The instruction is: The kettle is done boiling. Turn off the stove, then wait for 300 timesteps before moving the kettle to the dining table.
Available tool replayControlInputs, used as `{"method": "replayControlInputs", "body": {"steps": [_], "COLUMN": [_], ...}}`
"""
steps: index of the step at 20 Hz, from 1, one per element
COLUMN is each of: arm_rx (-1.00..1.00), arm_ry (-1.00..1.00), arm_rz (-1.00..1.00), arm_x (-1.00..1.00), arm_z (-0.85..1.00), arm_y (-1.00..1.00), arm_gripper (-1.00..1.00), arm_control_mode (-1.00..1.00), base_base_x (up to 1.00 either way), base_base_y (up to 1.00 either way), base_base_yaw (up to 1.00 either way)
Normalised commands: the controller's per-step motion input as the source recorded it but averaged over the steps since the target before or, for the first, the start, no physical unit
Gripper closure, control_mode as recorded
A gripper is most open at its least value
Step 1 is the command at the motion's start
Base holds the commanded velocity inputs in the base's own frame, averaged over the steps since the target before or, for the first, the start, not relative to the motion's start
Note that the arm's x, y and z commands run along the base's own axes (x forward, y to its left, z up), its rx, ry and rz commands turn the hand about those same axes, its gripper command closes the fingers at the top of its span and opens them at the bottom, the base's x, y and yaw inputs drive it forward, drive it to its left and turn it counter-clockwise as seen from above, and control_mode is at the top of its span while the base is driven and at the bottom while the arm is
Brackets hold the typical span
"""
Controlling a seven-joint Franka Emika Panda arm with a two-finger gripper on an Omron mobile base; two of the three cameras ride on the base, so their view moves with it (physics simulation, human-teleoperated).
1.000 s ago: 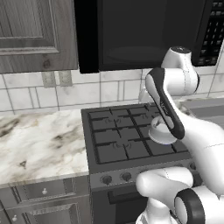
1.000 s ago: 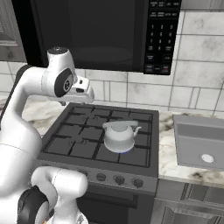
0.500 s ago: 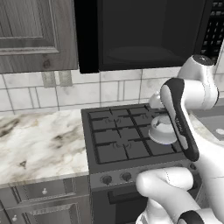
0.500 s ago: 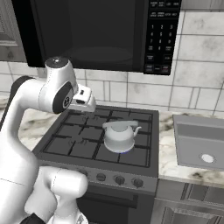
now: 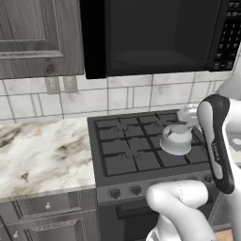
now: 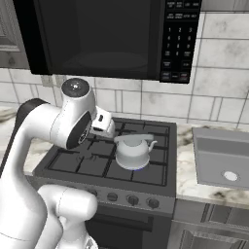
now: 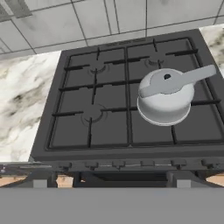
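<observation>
The silver-grey kettle (image 5: 176, 139) (image 6: 131, 151) (image 7: 165, 98) sits on the front right burner of the black stove (image 5: 136, 150) (image 6: 97, 163) (image 7: 94, 113). A bluish glow shows at its base in the right base view. Round grey knobs (image 6: 132, 199) (image 5: 135, 189) (image 7: 118, 163) line the stove's front. My gripper (image 7: 111, 179) is open, with its dark fingertips (image 7: 41, 178) far apart and nothing between them. It hangs above the stove's front edge, looking down on the grates. My white hand (image 6: 103, 124) is left of the kettle and a little higher, apart from it. The dining table is out of view.
A black microwave (image 5: 150, 37) (image 6: 97, 34) hangs low over the stove. The marble counter (image 5: 42, 150) runs to the left, with drawers (image 5: 47, 207) below. A steel sink (image 6: 221, 158) lies to the right. The tiled wall (image 7: 87, 22) stands behind.
The arm has swung, bringing the hand down and toward the kettle over the stove. The kettle has not moved.
</observation>
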Motion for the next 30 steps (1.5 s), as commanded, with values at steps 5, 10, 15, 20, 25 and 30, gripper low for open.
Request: {"method": "replayControlInputs", "body": {"steps": [5,10,15,20,25,30], "arm_rx": [0.07,0.05,0.05,0.04,0.02,0.00], "arm_ry": [-0.09,-0.09,-0.08,-0.06,0.00,-0.01], "arm_rz": [-0.03,-0.02,-0.01,0.00,0.00,0.00], "arm_x": [-0.40,-0.38,-0.31,-0.26,-0.06,-0.01], "arm_z": [0.00,0.00,0.00,-0.06,-0.27,-0.35], "arm_y": [-0.31,-0.30,-0.29,-0.29,-0.21,-0.17], "arm_gripper": [-1.00,-1.00,-1.00,-1.00,-1.00,-1.00], "arm_control_mode": [-1.00,-1.00,-1.00,-1.00,-1.00,-1.00], "base_base_x": [0.00,0.00,0.00,0.00,0.00,0.00], "base_base_y": [0.00,0.00,0.00,0.00,0.00,0.00], "base_base_yaw": [0.00,0.00,0.00,0.00,0.00,0.00]}}
